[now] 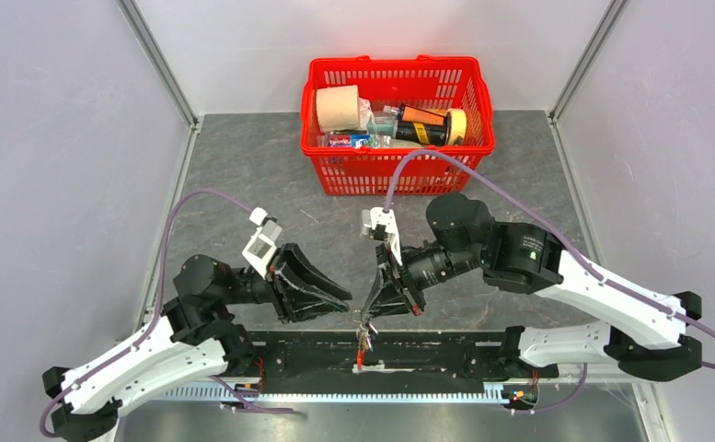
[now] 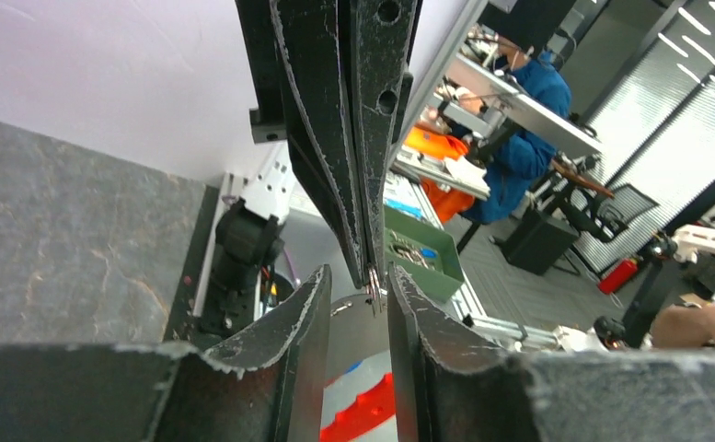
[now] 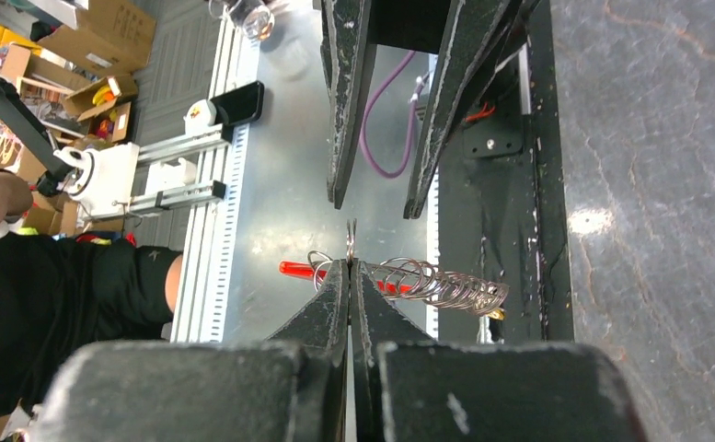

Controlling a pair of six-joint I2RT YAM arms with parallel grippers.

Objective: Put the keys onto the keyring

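**Metal loop pinched, left jaws waiting open**

Left gripper (image 1: 344, 303): jaws apart, holding nothing, tips either side of the right one's tip. Keyring (image 3: 436, 284) hangs in the air by the near tabletop (image 1: 243, 184) edge, coil and red strap (image 3: 294, 269) dangling. Right gripper (image 1: 364, 316) has its jaws closed tight on the keyring's thin loop. Keys: can't pick them out in the bundle. For the handover, left should probably close squarely on the loop edge, slowly, no twisting, while right holds firm.

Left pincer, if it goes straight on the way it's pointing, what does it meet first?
Probably the shut right pincer and the keyring it pinches, directly ahead of the open left pincer; depth is unclear.
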